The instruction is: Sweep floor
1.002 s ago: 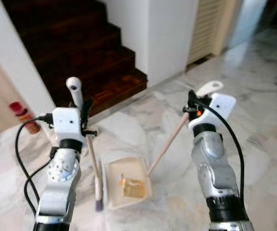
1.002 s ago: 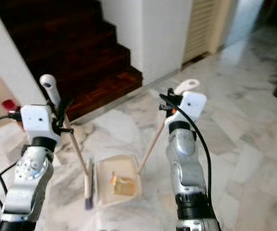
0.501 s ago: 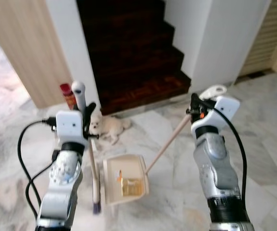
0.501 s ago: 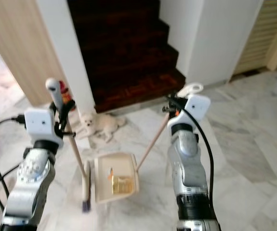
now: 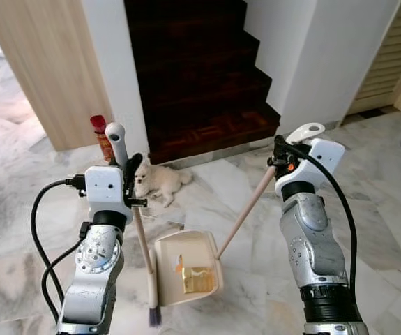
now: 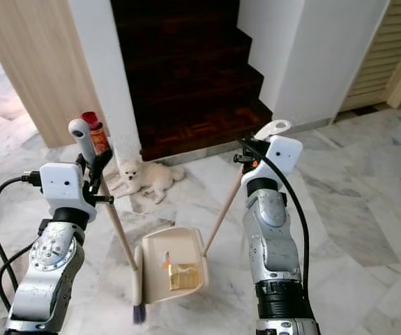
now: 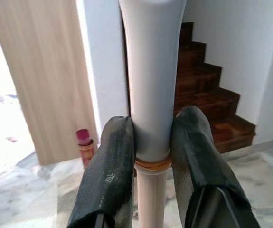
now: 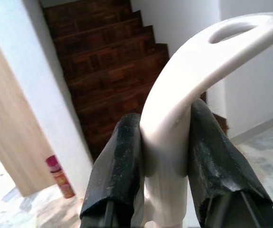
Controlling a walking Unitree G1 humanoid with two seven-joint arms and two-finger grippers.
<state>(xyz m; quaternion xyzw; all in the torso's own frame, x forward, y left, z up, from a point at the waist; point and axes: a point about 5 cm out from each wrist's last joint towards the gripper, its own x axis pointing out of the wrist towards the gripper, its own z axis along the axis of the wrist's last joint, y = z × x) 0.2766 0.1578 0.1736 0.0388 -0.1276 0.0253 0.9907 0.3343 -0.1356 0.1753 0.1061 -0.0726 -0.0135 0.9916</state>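
the left gripper (image 7: 151,156) is clamped on the broom (image 5: 143,244) handle; the right gripper (image 8: 164,156) is clamped on the dustpan (image 5: 186,269) handle. the pan, well below both sets of fingers, holds scraps (image 5: 197,278). collecting looks mid-way; next likely calls for brushing remaining dirt into the pan.

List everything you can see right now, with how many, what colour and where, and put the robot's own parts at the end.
broom: one, pale wooden stick with grey handle top, upright left of the dustpan, bristles on the floor.
dustpan: one, cream, on the marble floor between the arms, long handle slanting up to the right.
debris: yellowish bits, inside the dustpan.
dog: one, small, white, lying at the foot of the stairs.
bottle: one, red-capped, orange, by the white wall.
stairs: dark brown wood, ahead.
left gripper: black fingers clamped on the broom.
right gripper: black fingers clamped on the dustpan's handle.
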